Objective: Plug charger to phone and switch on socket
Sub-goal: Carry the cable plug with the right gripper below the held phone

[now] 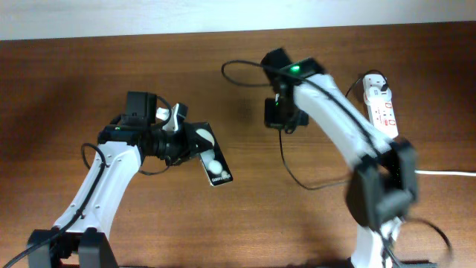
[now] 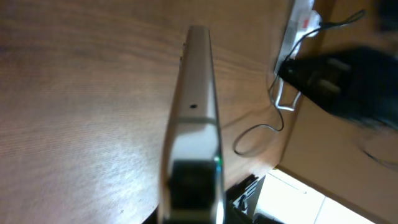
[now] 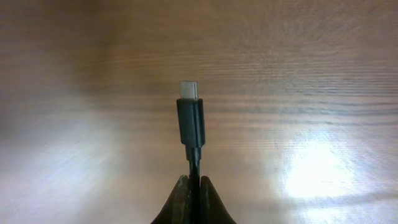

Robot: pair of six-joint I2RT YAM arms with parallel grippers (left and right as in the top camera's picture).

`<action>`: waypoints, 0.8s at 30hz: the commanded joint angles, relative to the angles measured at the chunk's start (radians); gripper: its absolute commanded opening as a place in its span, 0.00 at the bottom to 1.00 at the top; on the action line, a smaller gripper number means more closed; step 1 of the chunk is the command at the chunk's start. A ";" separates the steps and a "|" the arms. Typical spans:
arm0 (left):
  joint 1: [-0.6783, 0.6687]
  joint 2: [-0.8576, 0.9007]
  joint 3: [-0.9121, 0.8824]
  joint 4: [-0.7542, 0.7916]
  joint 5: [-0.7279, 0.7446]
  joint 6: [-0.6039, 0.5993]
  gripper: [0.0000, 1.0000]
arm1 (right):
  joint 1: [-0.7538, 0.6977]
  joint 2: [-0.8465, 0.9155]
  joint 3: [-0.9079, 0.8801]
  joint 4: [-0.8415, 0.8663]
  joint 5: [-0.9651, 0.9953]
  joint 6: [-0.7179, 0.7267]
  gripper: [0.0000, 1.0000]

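The phone [image 1: 213, 162] is on the left side of the brown table [image 1: 74, 74]. The left claw [image 1: 187, 138] is squeezed shut on its long side. Seen from above, the phone's long side slants toward the robot's side of the table and a bit to the right. The end with the small white letters is the near end. Its face with the two white round blobs looks up. In the left wrist view only the phone's thin edge [image 2: 196, 106] shows. It runs straight away from the camera. The claw's own fingers cannot be made out there.

The right claw [image 1: 282, 112] is near the middle of the table, well apart from the phone. Its two fingers [image 3: 181, 198] are pressed together on the thin black charger [image 3: 190, 124], just behind the small plug. The plug sticks straight out from the claw, with its shiny tip [image 3: 189, 90] farthest away. It hangs over bare wood. From above, the rest of the black cable [image 1: 291, 165] loops behind the arm and curls down toward the robot.

The white socket [image 1: 381, 110] lies at the right side of the table. Its long side runs toward and away from the robot. A thick white cord [image 1: 446, 173] lies near the right edge.
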 commanded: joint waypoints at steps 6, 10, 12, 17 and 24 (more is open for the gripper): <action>0.002 0.001 0.008 0.290 0.261 0.016 0.00 | 0.069 -0.587 -0.035 -0.212 -0.185 -0.100 0.04; -0.066 0.001 0.008 0.550 0.329 -0.089 0.00 | 0.235 -0.872 -0.381 0.010 -0.193 0.045 0.04; -0.089 0.001 0.008 0.663 0.381 -0.119 0.00 | 0.308 -0.980 -0.597 0.219 -0.192 0.090 0.04; -0.018 0.001 0.008 0.692 0.442 -0.323 0.00 | 0.425 -0.958 -0.846 0.523 -0.129 0.137 0.04; 0.024 0.001 0.008 0.697 0.570 -0.290 0.00 | 0.425 -0.881 -0.846 0.660 -0.186 0.152 0.04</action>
